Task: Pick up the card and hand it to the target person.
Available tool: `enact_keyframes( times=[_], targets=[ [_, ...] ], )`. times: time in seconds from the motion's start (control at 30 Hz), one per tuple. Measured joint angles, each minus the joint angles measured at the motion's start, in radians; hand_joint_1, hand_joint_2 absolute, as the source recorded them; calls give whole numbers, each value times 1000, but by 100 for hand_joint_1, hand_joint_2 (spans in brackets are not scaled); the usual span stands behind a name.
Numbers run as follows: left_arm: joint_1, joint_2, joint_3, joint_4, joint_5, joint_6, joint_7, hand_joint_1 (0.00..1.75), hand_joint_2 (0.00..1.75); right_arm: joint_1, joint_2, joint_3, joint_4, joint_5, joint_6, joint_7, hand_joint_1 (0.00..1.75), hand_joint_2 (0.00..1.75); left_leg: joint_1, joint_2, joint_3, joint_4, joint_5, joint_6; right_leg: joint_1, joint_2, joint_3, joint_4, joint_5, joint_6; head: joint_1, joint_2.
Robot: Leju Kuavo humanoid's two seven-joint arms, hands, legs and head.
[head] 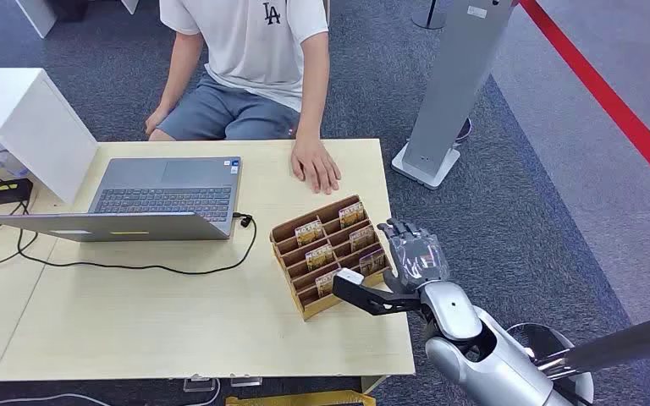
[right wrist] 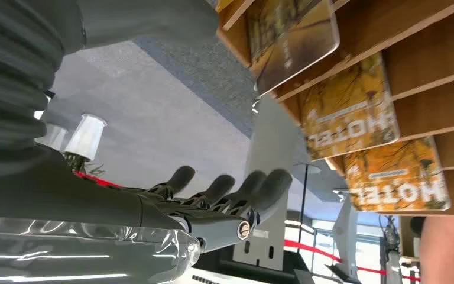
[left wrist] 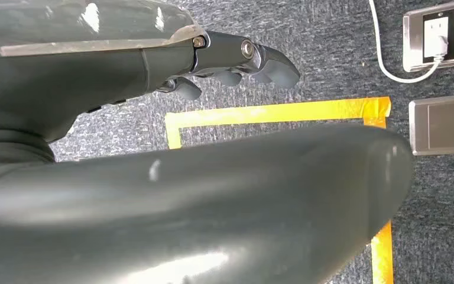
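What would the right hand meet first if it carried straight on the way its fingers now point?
Probably nothing: the right hand sits beside the card rack, fingers aimed past its right side over bare table toward the far edge. Depth is uncertain.

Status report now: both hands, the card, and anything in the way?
Right hand open beside card rack, thumb at front row. Left hand holds nothing. Cards all in slots. Person's hand rests behind rack.

Grey carpet [head: 516, 211], red floor line [head: 609, 106], pale wooden table [head: 178, 321].
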Motion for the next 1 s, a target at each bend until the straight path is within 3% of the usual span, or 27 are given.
enact_keyframes(
  times=[0.2, 0.63, 0.73, 0.87, 1.0],
  targets=[
    [0, 0, 0, 0, 1, 0, 0, 0, 0, -4, 12, 24, 16, -2, -2, -3, 75, 175, 0, 0, 0, 0, 0, 0, 0, 0, 0, 0, 0, 0, 0, 0],
    [0, 0, 0, 0, 1, 1, 0, 0, 0, -7, 29, 62, 48, -2, -9, -8, 71, 175, 0, 0, 0, 0, 0, 0, 0, 0, 0, 0, 0, 0, 0, 0],
    [0, 0, 0, 0, 1, 3, 0, 0, 0, -7, 29, 68, 52, -2, -9, -8, 84, 175, 0, 0, 0, 0, 0, 0, 0, 0, 0, 0, 0, 0, 0, 0],
    [1, 0, 0, 0, 1, 3, 0, 0, 0, -8, 29, 75, 55, -2, -9, -8, 128, 175, 0, 0, 0, 0, 0, 0, 0, 0, 0, 0, 0, 0, 0, 0],
    [1, 1, 0, 0, 1, 4, 0, 0, 0, -9, 28, 78, 55, -2, -11, -8, 133, 175, 0, 0, 0, 0, 0, 0, 0, 0, 0, 0, 0, 0, 0, 0]
  ],
)
